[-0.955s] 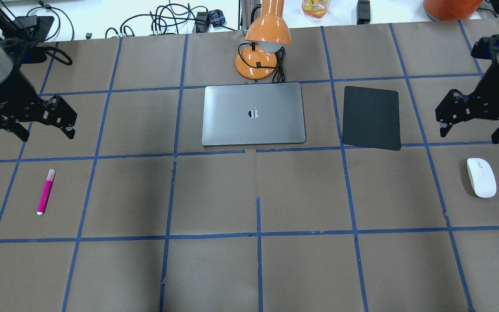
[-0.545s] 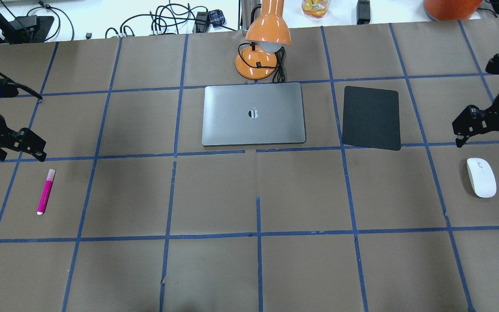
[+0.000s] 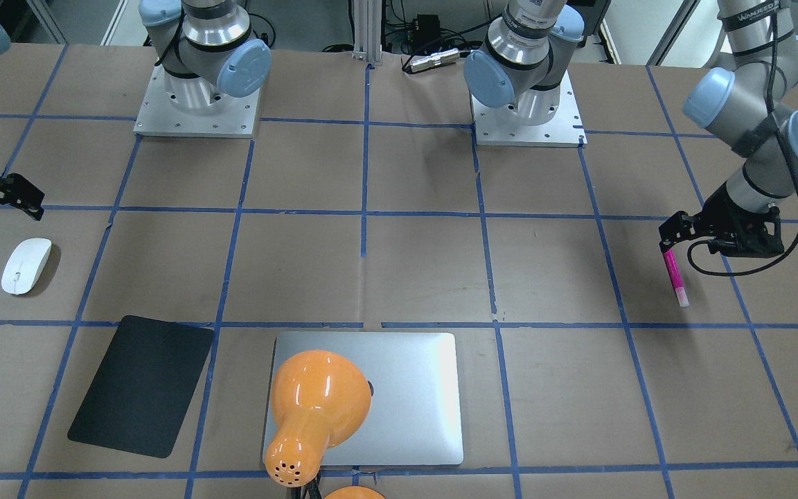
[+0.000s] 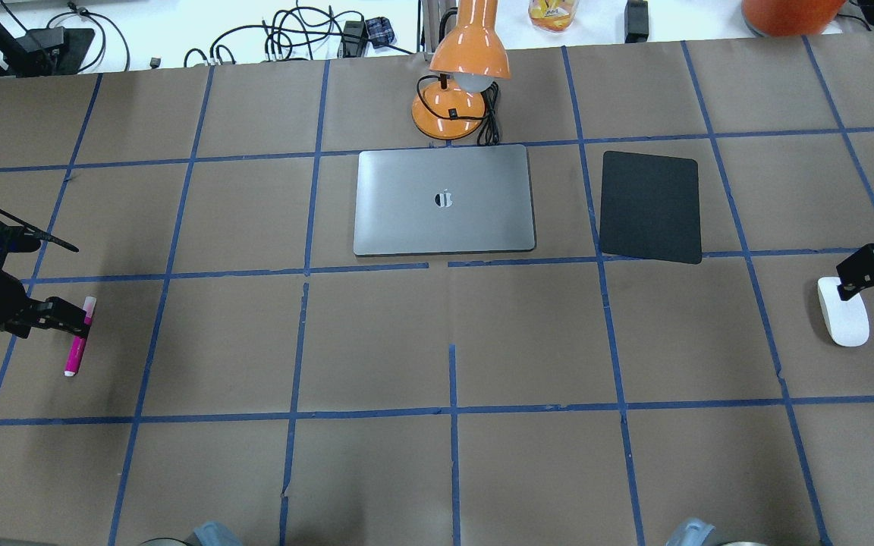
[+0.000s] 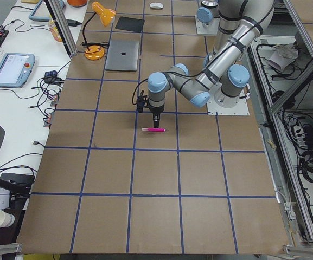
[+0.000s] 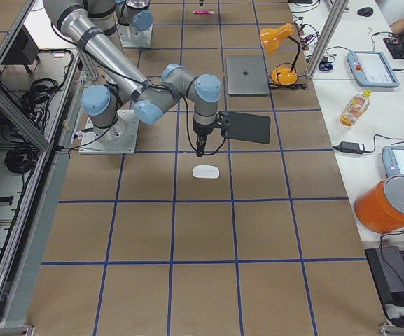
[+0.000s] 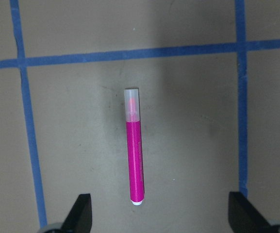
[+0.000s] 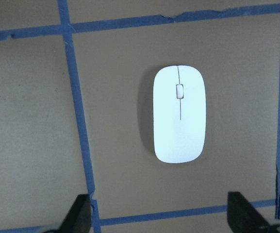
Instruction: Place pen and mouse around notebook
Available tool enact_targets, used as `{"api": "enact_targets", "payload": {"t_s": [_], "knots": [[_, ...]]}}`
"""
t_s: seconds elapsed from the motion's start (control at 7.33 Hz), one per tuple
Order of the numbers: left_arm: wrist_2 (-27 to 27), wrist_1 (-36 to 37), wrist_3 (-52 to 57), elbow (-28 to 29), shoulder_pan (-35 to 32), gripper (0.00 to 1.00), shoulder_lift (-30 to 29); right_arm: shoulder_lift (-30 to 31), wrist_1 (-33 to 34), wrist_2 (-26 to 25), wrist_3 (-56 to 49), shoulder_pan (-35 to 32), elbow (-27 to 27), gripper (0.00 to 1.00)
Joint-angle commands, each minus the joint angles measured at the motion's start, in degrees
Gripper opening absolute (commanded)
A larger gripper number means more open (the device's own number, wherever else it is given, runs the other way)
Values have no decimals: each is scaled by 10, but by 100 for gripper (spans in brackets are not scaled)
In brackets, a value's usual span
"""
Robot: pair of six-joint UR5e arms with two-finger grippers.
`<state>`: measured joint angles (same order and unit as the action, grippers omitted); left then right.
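Note:
The pink pen (image 4: 77,341) lies flat on the table at the left; the left wrist view shows the pen (image 7: 135,155) straight below the camera. My left gripper (image 7: 161,217) hangs open above it, one finger on each side and not touching. At the far right the white mouse (image 4: 844,322) rests on the table. My right gripper (image 8: 160,216) is open over the mouse (image 8: 179,114), also clear of it. The silver notebook (image 4: 444,199) lies closed at the table's middle back.
A black pad (image 4: 651,206) lies just right of the notebook. An orange desk lamp (image 4: 458,83) stands behind the notebook. Cables run along the back edge. The arm bases (image 3: 197,104) sit on the robot's side.
Both arms swung outward and toward the robot's side. The left gripper came over the pen and the right gripper over the mouse. Pen, mouse and notebook have not moved.

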<state>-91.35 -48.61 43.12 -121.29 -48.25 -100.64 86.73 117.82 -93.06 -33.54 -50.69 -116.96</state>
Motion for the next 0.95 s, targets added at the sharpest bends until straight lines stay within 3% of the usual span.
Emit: {"api": "enact_targets", "payload": {"t_s": [0.0,0.14,0.27,0.41,0.82], "knots": [[3,37,5,-4,7,90,-46,-62,59,15,-13,22,-3,100],[3,60,5,-3,8,71,-60,-86,89,15,-23,24,-3,100],[1,67,-2,-4,7,33,-66,-107,99,15,-21,28,-1,100],[-1,68,-2,-4,8,1,-66,-119,104,15,-18,28,2,100],[-4,61,-10,-4,5,0,-70,-142,110,15,-15,25,2,100]]}}
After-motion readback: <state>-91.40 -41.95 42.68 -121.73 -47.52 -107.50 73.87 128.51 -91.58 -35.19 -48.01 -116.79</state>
